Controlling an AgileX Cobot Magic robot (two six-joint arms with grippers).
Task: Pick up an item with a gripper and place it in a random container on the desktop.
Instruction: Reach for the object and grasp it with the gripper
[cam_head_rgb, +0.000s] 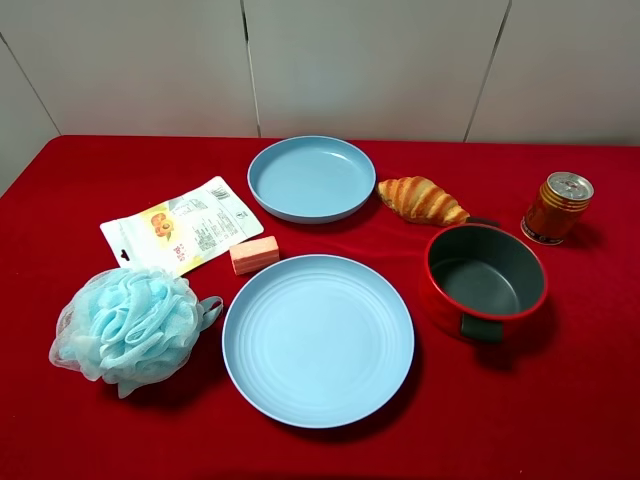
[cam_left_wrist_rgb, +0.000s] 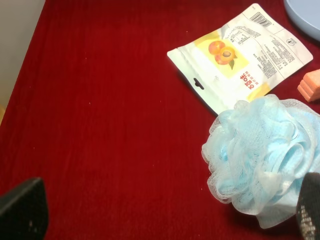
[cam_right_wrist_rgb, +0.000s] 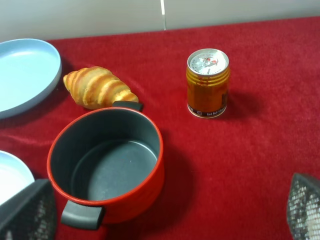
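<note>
Standing upright on the red-clothed worktop (cam_head_rgb: 560, 400), the orange and gold drink can (cam_head_rgb: 557, 207) had not been picked up. It sat near the red pot (cam_head_rgb: 437, 305), apart from it, a little beyond the pot and to its right in the high camera's view. Nothing touched the can. The pot's dark grey inside was empty, so nothing had been placed in it. The right jaws were spread wide with nothing between them; the right wrist view showed only their two tips at the frame's edges, with the pot just ahead of them and the can farther off past the pot. The left jaws were also spread and empty, well away from the pot on its left, close to a pale blue mesh bath puff (cam_head_rgb: 130, 328) and a printed snack packet (cam_head_rgb: 182, 225). Neither arm appeared in the high view. A croissant (cam_head_rgb: 421, 199) lay just behind the pot, close to its back handle. Two light blue plates, a large one (cam_head_rgb: 318, 340) just left of the pot and a deeper one (cam_head_rgb: 311, 178) behind and left of it, both lay bare. By this showing the task was at its very start: reaching for the can, gripping it, carrying it over and setting it down in the pot all remained.
</note>
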